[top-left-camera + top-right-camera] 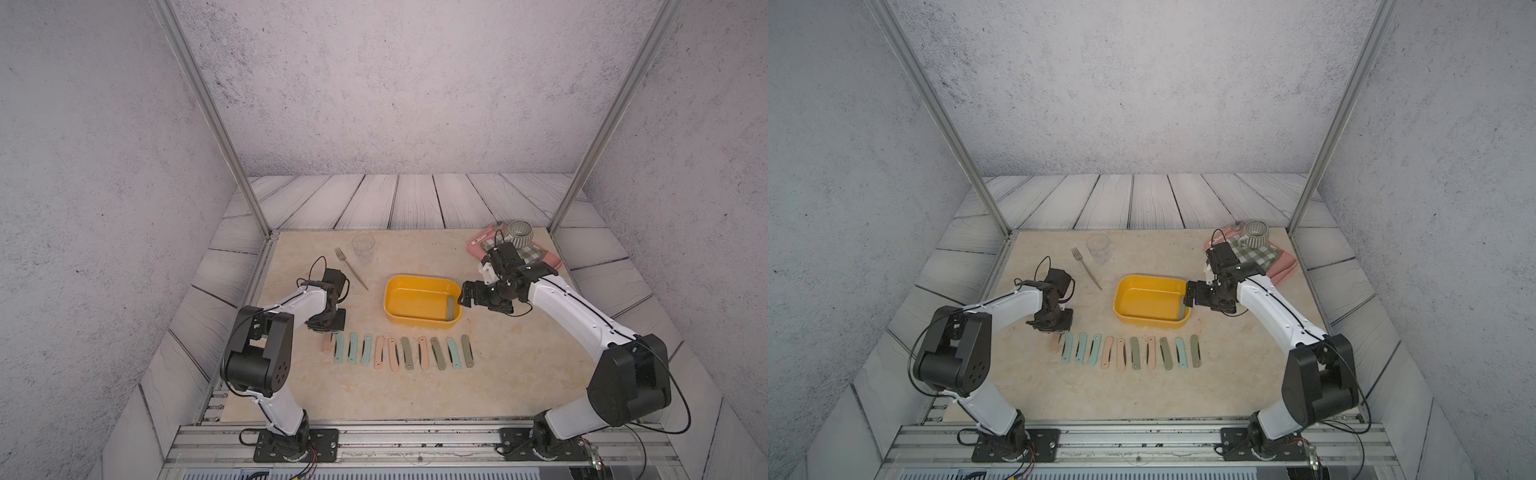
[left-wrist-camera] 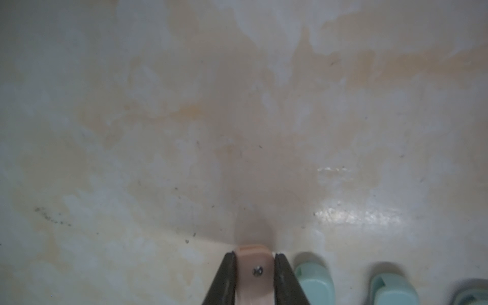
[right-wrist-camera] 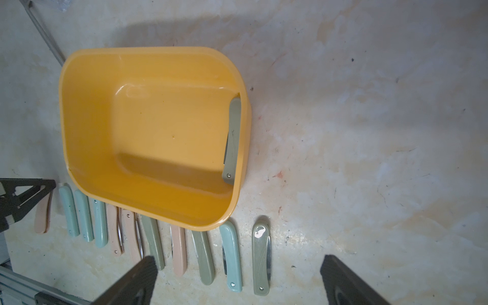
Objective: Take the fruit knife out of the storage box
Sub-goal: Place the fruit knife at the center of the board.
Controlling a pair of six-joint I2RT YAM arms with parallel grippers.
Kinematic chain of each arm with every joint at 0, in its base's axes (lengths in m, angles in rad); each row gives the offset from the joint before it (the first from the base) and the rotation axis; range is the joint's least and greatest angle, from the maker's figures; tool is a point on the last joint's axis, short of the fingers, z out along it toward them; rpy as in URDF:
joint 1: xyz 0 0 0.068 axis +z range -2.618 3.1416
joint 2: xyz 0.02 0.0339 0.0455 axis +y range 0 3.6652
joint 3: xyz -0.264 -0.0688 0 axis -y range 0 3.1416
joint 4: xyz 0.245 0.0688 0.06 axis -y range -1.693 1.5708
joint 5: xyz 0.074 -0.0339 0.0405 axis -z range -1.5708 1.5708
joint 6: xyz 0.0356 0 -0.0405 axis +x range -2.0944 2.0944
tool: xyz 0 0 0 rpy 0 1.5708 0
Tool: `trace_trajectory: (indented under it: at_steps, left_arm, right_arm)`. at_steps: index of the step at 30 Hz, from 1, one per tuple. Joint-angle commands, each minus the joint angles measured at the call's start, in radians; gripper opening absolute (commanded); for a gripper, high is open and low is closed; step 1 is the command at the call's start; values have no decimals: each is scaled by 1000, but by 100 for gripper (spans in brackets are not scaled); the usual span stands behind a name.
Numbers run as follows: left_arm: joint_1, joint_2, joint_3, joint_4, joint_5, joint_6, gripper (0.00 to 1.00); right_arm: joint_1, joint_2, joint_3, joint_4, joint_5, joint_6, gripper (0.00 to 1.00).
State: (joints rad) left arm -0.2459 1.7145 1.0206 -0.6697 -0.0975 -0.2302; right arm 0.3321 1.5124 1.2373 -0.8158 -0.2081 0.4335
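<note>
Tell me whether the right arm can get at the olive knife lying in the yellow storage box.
Probably yes. The right end effector hangs open right by the fruit knife, and nothing lies over it. The knife hugs the storage box wall, though, which may crowd one finger.

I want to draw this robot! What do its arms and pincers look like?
The left arm and right arm have white shells, chunky black joints and thin black cables. The left pincer and right pincer each have two flat black tapering fingers.
</note>
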Motion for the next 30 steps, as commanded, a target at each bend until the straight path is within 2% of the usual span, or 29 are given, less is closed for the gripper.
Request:
trace_trajectory:
  at_steps: [1, 15, 20, 30]
  left_arm:
    - [19, 25, 35, -48, -5, 8, 17]
    - [27, 80, 64, -68, 12, 5, 27]
    - [27, 79, 63, -68, 13, 5, 34]
    - [28, 46, 51, -53, 9, -9, 36]
  right_arm:
    - [4, 13, 30, -11, 7, -2, 99]
    - [8, 43, 54, -8, 4, -4, 99]
    - [9, 47, 58, -8, 4, -4, 99]
    - [19, 63, 77, -9, 8, -3, 99]
